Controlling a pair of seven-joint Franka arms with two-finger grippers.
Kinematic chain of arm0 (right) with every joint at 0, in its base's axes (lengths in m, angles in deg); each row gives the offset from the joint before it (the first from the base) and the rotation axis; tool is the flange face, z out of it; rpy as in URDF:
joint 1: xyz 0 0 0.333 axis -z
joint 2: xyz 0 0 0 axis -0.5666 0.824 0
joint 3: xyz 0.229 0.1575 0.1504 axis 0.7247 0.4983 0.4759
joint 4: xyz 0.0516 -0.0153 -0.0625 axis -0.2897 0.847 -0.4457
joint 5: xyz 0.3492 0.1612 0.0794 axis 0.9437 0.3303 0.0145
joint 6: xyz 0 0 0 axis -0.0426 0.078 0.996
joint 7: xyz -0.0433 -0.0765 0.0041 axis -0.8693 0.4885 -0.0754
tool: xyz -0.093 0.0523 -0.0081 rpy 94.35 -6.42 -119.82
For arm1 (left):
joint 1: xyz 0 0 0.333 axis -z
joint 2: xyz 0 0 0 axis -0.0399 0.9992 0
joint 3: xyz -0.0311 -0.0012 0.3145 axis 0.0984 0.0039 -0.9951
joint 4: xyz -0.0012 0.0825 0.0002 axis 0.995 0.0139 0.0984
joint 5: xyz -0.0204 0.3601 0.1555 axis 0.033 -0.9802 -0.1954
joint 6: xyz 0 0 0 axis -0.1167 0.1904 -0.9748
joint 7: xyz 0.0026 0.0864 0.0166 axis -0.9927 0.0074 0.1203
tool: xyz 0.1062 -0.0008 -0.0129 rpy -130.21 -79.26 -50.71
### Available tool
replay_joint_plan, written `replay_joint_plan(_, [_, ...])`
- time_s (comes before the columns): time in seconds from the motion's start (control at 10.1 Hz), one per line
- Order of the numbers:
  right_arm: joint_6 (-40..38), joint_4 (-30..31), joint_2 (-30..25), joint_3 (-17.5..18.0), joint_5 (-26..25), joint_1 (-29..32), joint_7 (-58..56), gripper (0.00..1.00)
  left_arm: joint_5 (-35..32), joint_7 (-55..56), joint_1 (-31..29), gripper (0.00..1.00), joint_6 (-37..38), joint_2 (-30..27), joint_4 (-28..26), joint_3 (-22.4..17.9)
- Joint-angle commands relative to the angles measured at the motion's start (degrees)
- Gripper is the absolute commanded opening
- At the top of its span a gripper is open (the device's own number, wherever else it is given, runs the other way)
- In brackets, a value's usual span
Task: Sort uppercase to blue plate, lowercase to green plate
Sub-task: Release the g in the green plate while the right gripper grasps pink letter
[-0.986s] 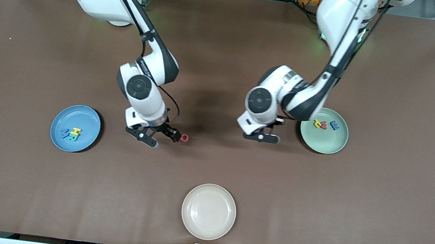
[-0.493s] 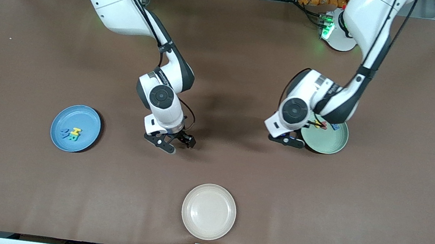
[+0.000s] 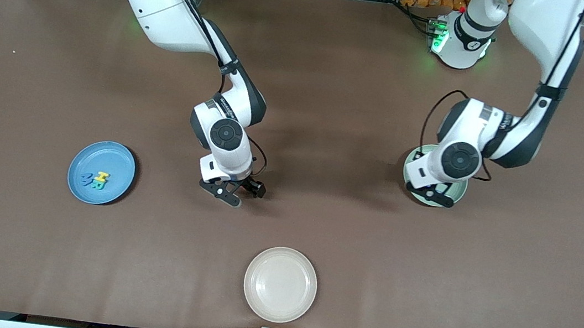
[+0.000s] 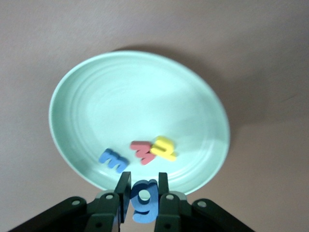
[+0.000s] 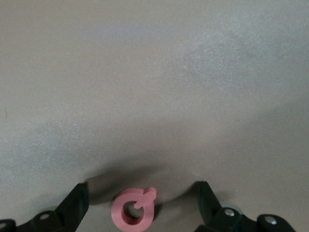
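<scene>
My right gripper (image 3: 237, 191) is open and low at the table, its fingers on either side of the red Q (image 5: 133, 210), which lies flat between them in the right wrist view and is hidden in the front view. My left gripper (image 3: 430, 195) is shut on the blue g (image 4: 143, 200) over the edge of the green plate (image 4: 96, 96). In that plate lie the blue m (image 4: 113, 160), the red w (image 4: 141, 151) and the yellow r (image 4: 164, 148). The blue plate (image 3: 98, 154) holds the yellow H (image 3: 102, 176), the teal R (image 3: 98, 183) and the blue M (image 3: 87, 179).
A cream plate (image 3: 280, 284) stands bare near the front camera's edge of the table. The green plate (image 3: 460, 189) is mostly covered by the left arm in the front view. The rest is brown tabletop.
Both arms have moved toward the left arm's end of the table. My right gripper now straddles the red Q. My left gripper has carried the blue g over the green plate.
</scene>
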Motion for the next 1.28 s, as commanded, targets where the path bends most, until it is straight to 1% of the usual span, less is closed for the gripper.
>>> replay_joint_plan(0.0, [-0.85,-1.60,0.65,-0.47,-0.12,-1.01,1.61,1.00,-2.73,-4.26,-5.11,0.17,-1.71,-2.42,-2.50,0.78])
replay_joint_plan(0.1, [-0.85,-1.60,0.65,-0.47,-0.12,-1.10,1.61,1.00,-2.73,-4.98,-6.61,0.17,-4.50,-2.68,-3.46,0.86])
replay_joint_plan(0.2, [-0.85,-1.60,0.65,-0.47,-0.12,-1.28,1.69,1.00,-2.64,-4.98,-8.02,0.17,-9.49,-2.69,-4.77,0.86])
replay_joint_plan(0.3, [-0.76,-1.60,0.65,-0.47,-0.30,-1.54,1.61,0.19,-2.12,-4.46,-8.47,0.17,-14.24,-2.43,-5.65,0.86])
replay_joint_plan(0.39, [-0.67,-1.60,0.57,-0.56,-0.99,-1.71,1.43,0.00,-1.77,-3.76,-8.56,0.17,-16.98,-1.81,-5.66,0.86])
replay_joint_plan(0.59, [-0.67,-1.34,0.30,-0.56,-2.49,-1.89,1.08,0.00,-1.68,-1.84,-8.56,0.17,-17.36,-1.46,-6.10,0.95])
replay_joint_plan(0.79, [-0.76,-1.34,-0.05,-0.56,-2.67,-1.63,0.82,0.00,-1.32,4.30,-7.95,0.17,-20.60,0.20,-6.63,2.35])
replay_joint_plan(0.89, [-0.76,-1.34,-0.66,-0.56,-2.67,-1.28,0.64,0.00,-1.32,5.81,-7.68,0.18,-21.05,0.82,-7.24,2.62])
replay_joint_plan(0.99, [-0.76,-1.42,-1.19,-0.56,-2.67,-0.84,0.38,0.00,-1.32,6.00,-7.68,0.23,-21.05,0.83,-7.42,3.06])
replay_joint_plan(1.09, [-0.76,-1.43,-2.06,-0.56,-2.67,0.47,-0.93,0.00,-1.41,5.83,-7.68,0.33,-21.05,0.83,-7.94,3.15])
replay_joint_plan(1.18, [-0.94,-1.43,-3.20,-0.56,-2.67,2.22,-3.38,0.00,-2.02,5.74,-7.68,0.33,-21.14,0.92,-8.73,3.15])
